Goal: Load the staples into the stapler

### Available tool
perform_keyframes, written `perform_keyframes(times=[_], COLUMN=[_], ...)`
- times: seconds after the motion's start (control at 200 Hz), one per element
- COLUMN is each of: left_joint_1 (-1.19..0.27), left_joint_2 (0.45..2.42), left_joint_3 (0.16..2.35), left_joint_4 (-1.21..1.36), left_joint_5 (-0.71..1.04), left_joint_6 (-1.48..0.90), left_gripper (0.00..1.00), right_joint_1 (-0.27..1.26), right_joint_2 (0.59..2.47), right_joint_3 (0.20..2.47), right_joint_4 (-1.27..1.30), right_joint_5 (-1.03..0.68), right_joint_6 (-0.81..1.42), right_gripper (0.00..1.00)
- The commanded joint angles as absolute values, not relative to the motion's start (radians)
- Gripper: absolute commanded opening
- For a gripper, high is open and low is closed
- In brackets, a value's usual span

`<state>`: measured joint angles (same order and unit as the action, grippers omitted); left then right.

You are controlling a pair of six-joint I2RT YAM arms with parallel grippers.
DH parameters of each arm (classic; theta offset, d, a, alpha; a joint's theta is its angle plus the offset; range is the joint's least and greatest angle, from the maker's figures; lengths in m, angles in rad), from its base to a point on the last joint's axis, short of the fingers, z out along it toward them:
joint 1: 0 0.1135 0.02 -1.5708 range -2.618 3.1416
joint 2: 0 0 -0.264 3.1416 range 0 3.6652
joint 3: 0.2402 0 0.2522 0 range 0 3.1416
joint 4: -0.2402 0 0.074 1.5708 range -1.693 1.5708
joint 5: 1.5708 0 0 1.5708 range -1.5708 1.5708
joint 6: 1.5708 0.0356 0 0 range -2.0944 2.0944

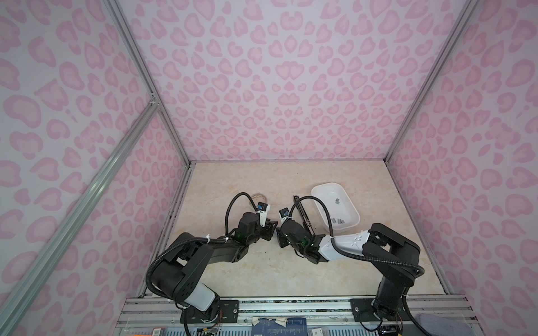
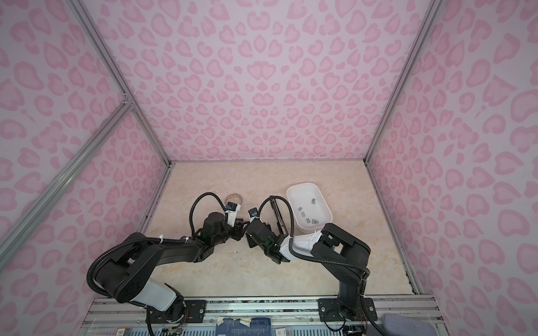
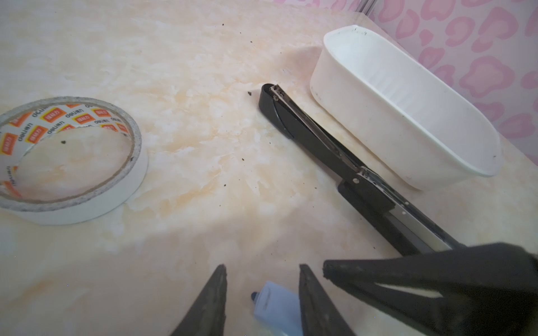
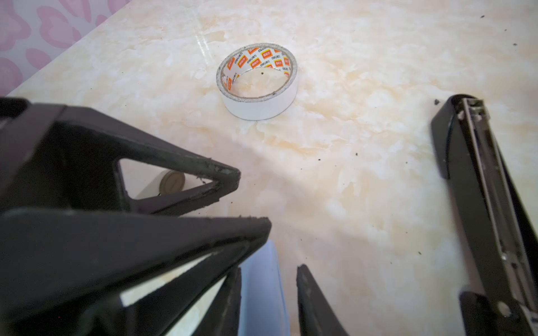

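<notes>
While both arms reach to the middle of the beige marbled tabletop [image 1: 233,180], your two grippers sit tip to tip there. Your left gripper [image 3: 262,266] has its jaws partly apart, with a small pale blue plastic object [image 3: 276,305] on the table below the fingers. A gap shows on one side of it, and it is not gripped. Your right gripper [image 4: 270,269] looks much alike: its jaws are partly parted above the pale blue object, which lies on the table, so it is not held there either. In the left wrist view, one right finger crosses just in front of the left pair.

Look to 2 o'clock from the grippers for the white oval plastic tub [image 1: 323,190]. The small grey metal staple strips [image 2: 311,221] lie loose on its floor, a pair towards its 12 o'clock end and a cluster towards its 6 o'clock end, all apart from both grippers. At 1 o'clock, just beside the tub's 9 o'clock wall, the long black stapler [image 3: 320,136] lies opened out flat with its metal channel facing up. You cannot tell whether it touches the tub. At 11 o'clock sits a white roll of tape with an orange-printed core [image 4: 262,107], flat on the table and apart from everything else.
</notes>
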<state>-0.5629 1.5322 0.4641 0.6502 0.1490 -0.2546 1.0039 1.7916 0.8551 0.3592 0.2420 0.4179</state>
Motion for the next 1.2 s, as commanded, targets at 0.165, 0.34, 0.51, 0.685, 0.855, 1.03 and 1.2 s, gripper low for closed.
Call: perform_keyframes(times=[0.165,0.34,0.51,0.685,0.855,1.03,1.2], left_joint_1=[-0.563,-0.563,-0.563,-0.564,-0.564,-0.565,-0.568], left_joint_2=[1.369,1.209,1.162,1.164,1.222,1.334,1.459], left_joint_3=[0.475,0.457,0.487,0.514,0.556,0.635,0.721], left_joint_4=[0.550,0.494,0.449,0.399,0.394,0.370,0.328], left_joint_5=[0.093,0.061,0.142,0.163,0.190,0.248,0.310], left_joint_6=[-0.309,-0.463,-0.564,-0.588,-0.612,-0.618,-0.628], left_gripper=[0.47,0.57,0.60,0.63,0.64,0.64,0.64], right_joint_1=[1.001,0.994,0.985,0.943,0.903,0.851,0.842], right_joint_2=[1.600,1.405,1.298,1.255,1.284,1.328,1.346], right_joint_3=[0.769,0.608,0.518,0.444,0.408,0.378,0.365], right_joint_4=[0.196,0.084,0.022,0.043,0.119,0.204,0.266], right_joint_5=[0.394,0.434,0.441,0.383,0.297,0.250,0.235], right_joint_6=[0.384,0.414,0.433,0.444,0.442,0.440,0.429], right_gripper=[0.53,0.61,0.65,0.68,0.61,0.51,0.43])
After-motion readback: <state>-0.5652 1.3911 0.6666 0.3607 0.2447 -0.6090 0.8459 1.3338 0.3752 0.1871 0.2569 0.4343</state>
